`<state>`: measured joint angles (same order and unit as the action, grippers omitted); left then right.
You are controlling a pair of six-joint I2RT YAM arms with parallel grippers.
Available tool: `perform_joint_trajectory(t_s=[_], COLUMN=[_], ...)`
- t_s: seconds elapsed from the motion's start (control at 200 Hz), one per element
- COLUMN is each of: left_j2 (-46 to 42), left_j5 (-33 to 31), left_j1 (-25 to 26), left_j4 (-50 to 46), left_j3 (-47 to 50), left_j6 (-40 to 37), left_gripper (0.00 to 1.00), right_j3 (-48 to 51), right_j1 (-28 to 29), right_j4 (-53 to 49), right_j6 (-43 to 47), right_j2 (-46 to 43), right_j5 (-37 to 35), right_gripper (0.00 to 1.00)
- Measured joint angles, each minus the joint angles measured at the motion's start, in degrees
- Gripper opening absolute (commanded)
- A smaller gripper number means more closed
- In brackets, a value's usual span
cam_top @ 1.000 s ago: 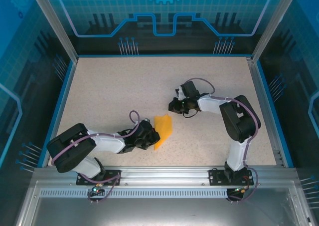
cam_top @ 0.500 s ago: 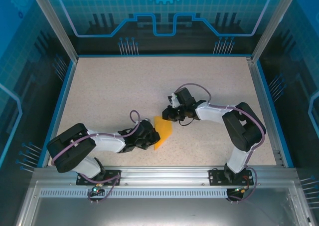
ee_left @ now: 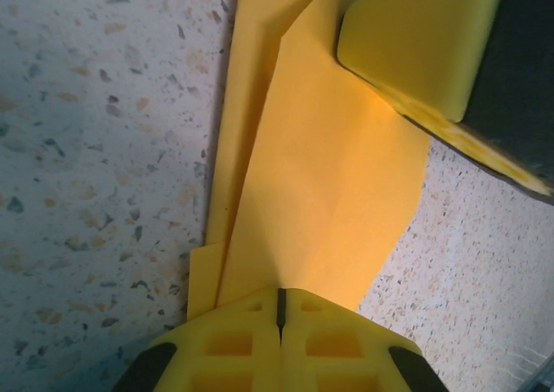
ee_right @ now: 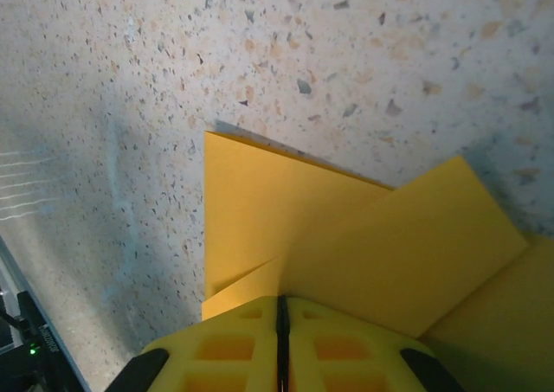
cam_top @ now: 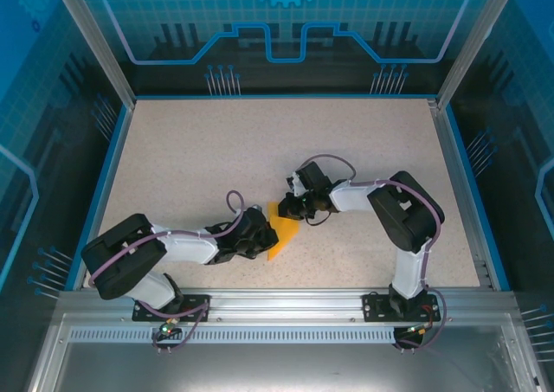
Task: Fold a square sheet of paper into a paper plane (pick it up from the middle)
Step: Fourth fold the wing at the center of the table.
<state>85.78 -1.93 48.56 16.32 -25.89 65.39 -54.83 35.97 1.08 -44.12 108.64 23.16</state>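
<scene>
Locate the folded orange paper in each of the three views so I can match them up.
Top external: the orange paper lies just below the picture's middle, on the speckled table.
Left wrist: the orange paper runs from bottom centre up to the top edge.
Right wrist: the orange paper spreads across the lower middle and right.
Shared landmark: the speckled table beside the paper in every view.

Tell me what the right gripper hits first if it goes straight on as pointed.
The folded sheet of paper: it lies directly ahead of the shut right gripper, whose tips seem to touch it. Past it sits the left gripper, though height is unclear.
</scene>
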Motion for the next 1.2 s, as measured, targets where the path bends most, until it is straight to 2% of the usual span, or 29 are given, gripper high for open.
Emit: perform_joint_trajectory(t_s=[0.14,0.3,0.45,0.685,0.97,1.2], left_j2=[-0.7,-3.5,-8.2,-8.0,1.3,2.9], left_j5=[0.0,0.0,1.1,9.2,12.8,14.5], left_j1=[0.0,0.0,-0.4,-5.6,-5.7,-5.6], left_j4=[-3.2,-11.8,-15.8,-8.2,-2.6,4.1], left_j3=[-1.2,-3.0,-4.1,-4.4,-5.0,0.0], left_j6=[-1.4,-4.2,-6.5,-7.3,-5.0,-2.3], left_gripper=[0.10,0.13,0.12,0.13,0.11,0.12], right_j3=[0.0,0.2,0.6,1.2,1.6,1.6], right_j1=[0.0,0.0,-0.1,-0.4,-0.4,-0.4], right_j4=[0.0,0.3,1.2,2.3,3.0,3.1], right_j6=[0.0,0.0,-0.2,-0.9,-1.1,-1.1], right_j2=[0.0,0.0,0.0,0.0,0.0,0.0], right_j5=[0.0,0.0,0.3,0.9,1.1,1.1], right_gripper=[0.09,0.09,0.09,0.09,0.09,0.09])
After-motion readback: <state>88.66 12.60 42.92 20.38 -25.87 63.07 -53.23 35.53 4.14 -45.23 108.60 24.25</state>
